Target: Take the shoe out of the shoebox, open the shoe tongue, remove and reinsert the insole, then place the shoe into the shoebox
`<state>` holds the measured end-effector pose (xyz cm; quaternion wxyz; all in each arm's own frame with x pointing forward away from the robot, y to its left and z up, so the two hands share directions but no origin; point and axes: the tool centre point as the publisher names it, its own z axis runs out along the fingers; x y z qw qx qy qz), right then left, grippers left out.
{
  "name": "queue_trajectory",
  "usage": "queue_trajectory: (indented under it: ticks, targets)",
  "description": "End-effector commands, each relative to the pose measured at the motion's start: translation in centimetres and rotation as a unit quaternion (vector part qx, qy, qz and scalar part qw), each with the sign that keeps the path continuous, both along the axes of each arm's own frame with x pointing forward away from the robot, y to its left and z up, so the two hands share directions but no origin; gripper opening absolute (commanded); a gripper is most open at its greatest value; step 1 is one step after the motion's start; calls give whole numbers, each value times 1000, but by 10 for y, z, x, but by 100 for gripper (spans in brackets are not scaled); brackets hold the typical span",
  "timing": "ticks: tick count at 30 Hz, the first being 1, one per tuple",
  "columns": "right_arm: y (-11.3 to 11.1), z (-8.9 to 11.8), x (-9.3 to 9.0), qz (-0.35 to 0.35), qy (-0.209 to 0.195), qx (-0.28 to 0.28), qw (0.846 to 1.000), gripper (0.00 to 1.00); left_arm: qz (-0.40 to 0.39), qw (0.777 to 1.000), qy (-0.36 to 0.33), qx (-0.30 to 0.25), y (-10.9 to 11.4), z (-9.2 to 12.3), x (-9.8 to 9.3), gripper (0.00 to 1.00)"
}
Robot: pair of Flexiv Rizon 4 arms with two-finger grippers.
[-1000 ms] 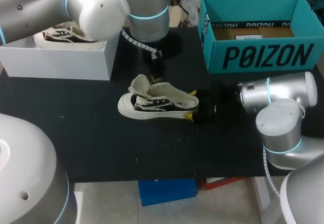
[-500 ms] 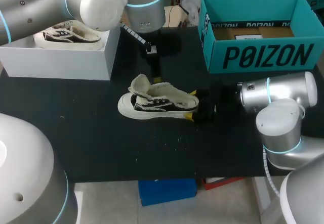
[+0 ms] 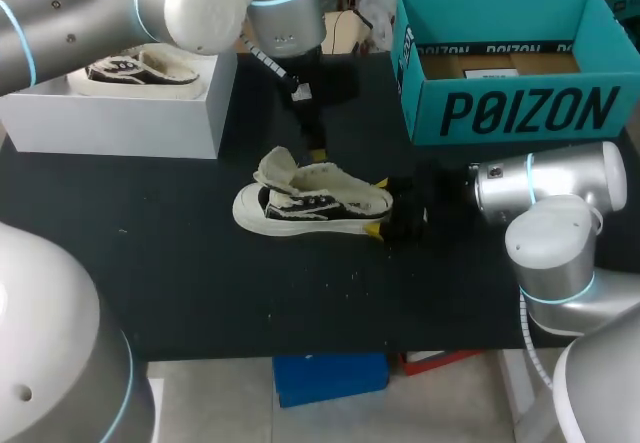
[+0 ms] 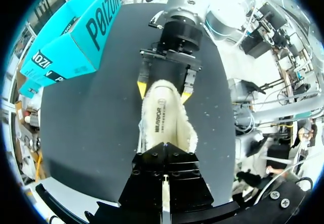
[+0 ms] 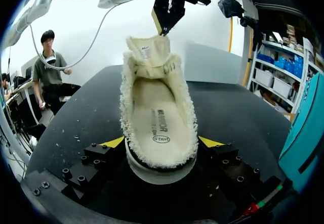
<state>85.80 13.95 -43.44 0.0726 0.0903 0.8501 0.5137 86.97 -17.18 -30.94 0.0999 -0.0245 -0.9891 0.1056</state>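
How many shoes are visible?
2. One cream fleece-lined shoe lies on the black table, heel gripped by the right tool; a matching shoe sits in the white shoebox at far left. The teal box could hide more.

right gripper (image 5: pixel 162 144) clasps the heel of the shoe (image 5: pixel 159 118); left gripper (image 5: pixel 169 12) hangs just beyond its raised tongue (image 5: pixel 148 52)

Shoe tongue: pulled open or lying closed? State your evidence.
Open: the tongue stands upright on the shoe, leaving the insole exposed.

light: bright, even — overhead | shadows: faint on table (image 3: pixel 180 263) | glare: left arm (image 3: pixel 200 3)
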Motion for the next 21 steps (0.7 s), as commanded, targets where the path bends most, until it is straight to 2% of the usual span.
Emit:
queue_trajectory:
  ticks: [1,10,21]
  targets:
    - [-1,-1,1,0,1,0,1000,0,-9,1000,14,0,-3,-7,7,0]
    - [-1,-1,1,0,1,0,1000,0,-34,999,30,8,-13,-14,10,0]
    - [-1,-1,1,0,1,0,1000,0,-51,997,51,5,-17,-33,4,0]
